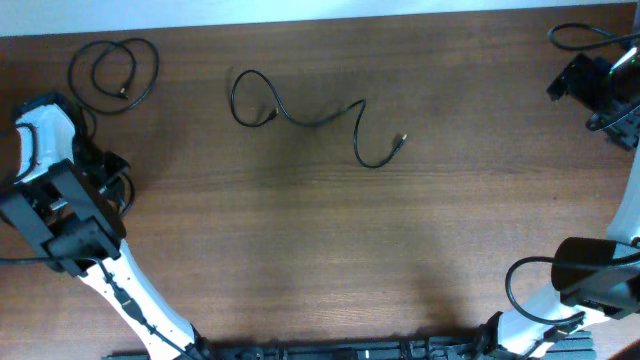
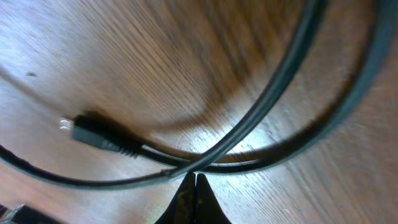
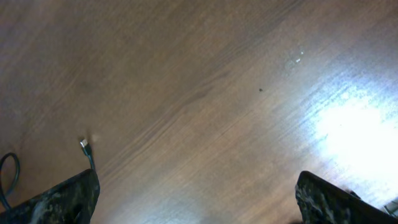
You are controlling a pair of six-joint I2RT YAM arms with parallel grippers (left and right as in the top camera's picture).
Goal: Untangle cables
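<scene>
Three black cords on the desk (image 1: 330,250) by our count! The nearest cord (image 2: 267,99) lies right at the tips of the left tool (image 2: 196,186), two strands crossing just ahead of them, its plug (image 2: 99,135) off to the side. That tool's tips are pressed together; whether a strand is nipped between them we cannot tell. A coiled cord (image 1: 135,72) sits well beyond that tool. A long wavy cord (image 1: 310,122) lies apart from both tools, its plug end (image 3: 84,144) showing well off to the left of the right tool (image 3: 196,183). That one gapes wide with nothing in it. We reckon these cords are light, limp and slick on wood: they will trail and flop, not push. Best grip, we judge, is just behind a plug, where the stiffer body stops a slip, and away from the crossing so one strand comes alone.
</scene>
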